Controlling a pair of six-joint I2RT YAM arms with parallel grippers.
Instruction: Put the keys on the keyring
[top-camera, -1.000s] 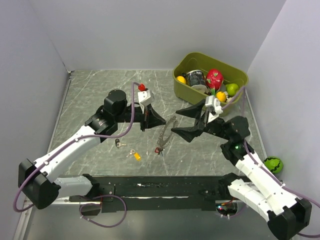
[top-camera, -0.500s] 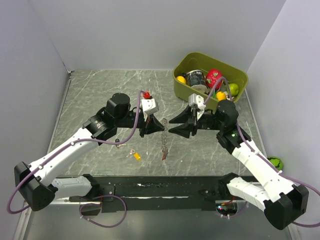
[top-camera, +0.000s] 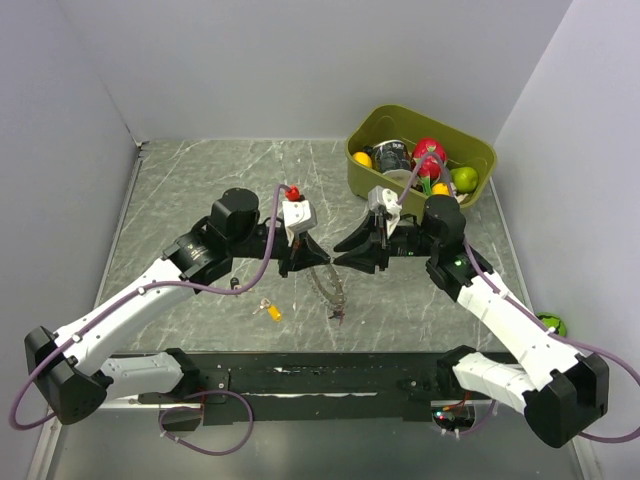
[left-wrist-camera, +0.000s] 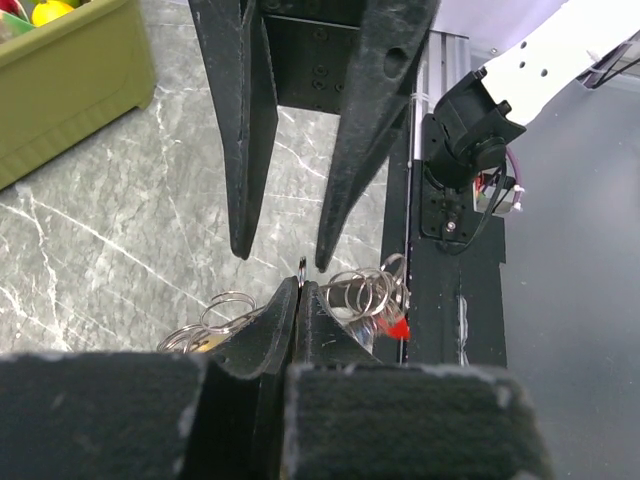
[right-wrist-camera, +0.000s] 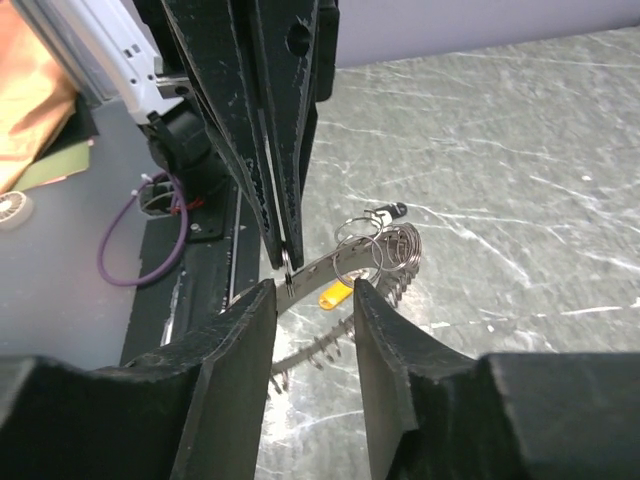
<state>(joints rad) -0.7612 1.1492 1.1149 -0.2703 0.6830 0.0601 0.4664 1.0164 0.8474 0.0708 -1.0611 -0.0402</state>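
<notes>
The keyring (top-camera: 331, 289), a thin metal band strung with small grey keys and rings, hangs from my left gripper (top-camera: 305, 265), which is shut on its edge (left-wrist-camera: 302, 268). A red cap (left-wrist-camera: 397, 328) shows among its rings. My right gripper (top-camera: 340, 258) is open, facing the left one; in the right wrist view the keyring band (right-wrist-camera: 330, 264) passes between its fingertips (right-wrist-camera: 258, 300) without touching them. A yellow-capped key (top-camera: 272, 312) and a black-capped key (top-camera: 236, 286) lie on the table left of the keyring. Both also show in the right wrist view: the yellow one (right-wrist-camera: 335, 293) and the black one (right-wrist-camera: 386, 211).
A green bin (top-camera: 470, 150) holding fruit and a can stands at the back right. A green ball (top-camera: 549, 322) lies beyond the table's right edge. The black base rail (top-camera: 320, 375) runs along the near edge.
My right gripper has moved left, close up to the left gripper. The left gripper has come slightly forward, and the keyring hanging from it has swung.
</notes>
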